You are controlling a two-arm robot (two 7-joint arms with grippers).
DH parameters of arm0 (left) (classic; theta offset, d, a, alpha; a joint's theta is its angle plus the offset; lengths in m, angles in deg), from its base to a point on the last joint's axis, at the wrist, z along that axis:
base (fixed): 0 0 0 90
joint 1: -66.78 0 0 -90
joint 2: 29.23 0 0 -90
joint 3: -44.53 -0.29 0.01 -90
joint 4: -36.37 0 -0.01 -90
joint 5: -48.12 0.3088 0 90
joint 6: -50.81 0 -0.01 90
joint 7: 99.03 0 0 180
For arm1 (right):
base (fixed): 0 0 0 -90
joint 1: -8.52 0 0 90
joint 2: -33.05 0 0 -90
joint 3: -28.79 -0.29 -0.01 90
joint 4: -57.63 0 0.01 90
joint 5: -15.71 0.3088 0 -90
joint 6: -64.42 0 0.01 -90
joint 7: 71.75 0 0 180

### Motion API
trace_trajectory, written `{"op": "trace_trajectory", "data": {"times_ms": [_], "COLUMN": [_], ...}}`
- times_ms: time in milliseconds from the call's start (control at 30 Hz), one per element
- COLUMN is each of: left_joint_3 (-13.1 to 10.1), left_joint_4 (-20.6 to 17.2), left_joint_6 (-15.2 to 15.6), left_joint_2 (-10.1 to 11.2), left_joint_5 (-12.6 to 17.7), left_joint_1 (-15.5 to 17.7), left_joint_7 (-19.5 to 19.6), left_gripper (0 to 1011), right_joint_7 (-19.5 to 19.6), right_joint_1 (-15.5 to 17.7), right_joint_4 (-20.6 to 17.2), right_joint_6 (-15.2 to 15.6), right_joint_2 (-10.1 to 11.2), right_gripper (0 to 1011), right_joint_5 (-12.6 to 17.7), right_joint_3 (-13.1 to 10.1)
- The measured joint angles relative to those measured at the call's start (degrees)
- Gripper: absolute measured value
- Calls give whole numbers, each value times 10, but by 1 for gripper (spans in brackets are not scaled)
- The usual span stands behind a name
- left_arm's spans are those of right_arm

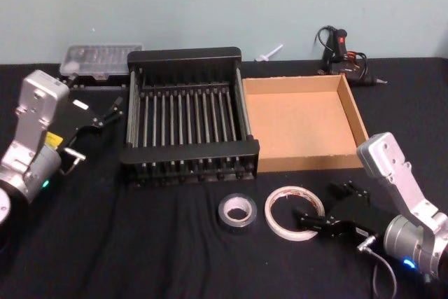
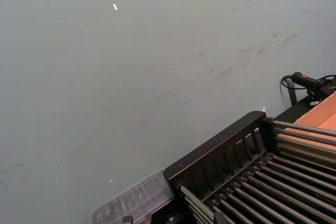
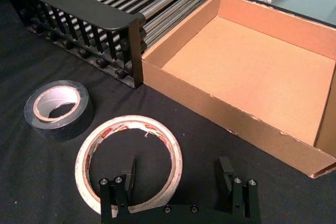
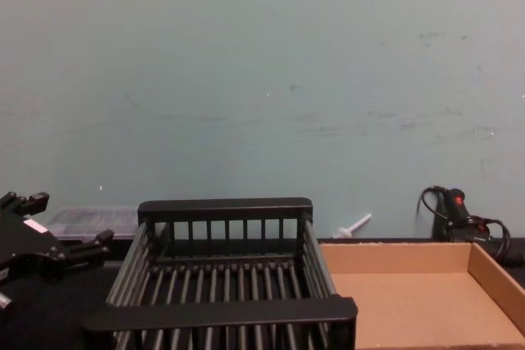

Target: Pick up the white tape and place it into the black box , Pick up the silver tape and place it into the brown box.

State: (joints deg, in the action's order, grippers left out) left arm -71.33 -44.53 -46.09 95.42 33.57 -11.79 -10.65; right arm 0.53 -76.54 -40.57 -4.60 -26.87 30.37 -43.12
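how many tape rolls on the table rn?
2. The silver tape lies flat in front of the black box; the white tape lies flat beside it, with the open right claw at its rim. Nothing visible suggests hidden ones.

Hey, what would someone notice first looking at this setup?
Probably the black box and the brown box side by side at mid-table, both empty. In front of them lie the silver tape and the white tape, with the open right gripper straddling the white tape's rim.
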Motion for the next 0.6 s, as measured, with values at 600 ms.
{"op": "trace_trajectory", "data": {"times_ms": [600], "left_joint_3": [0], "left_joint_4": [0], "left_joint_6": [0], "left_joint_2": [0], "left_joint_5": [0], "left_joint_1": [0], "left_joint_7": [0], "left_gripper": [1001], "right_joint_7": [-11], "right_joint_1": [-2], "right_joint_4": [7], "right_joint_6": [0], "right_joint_2": [-13], "right_gripper": [1002], "right_joint_5": [-18], "right_joint_3": [-3]}}
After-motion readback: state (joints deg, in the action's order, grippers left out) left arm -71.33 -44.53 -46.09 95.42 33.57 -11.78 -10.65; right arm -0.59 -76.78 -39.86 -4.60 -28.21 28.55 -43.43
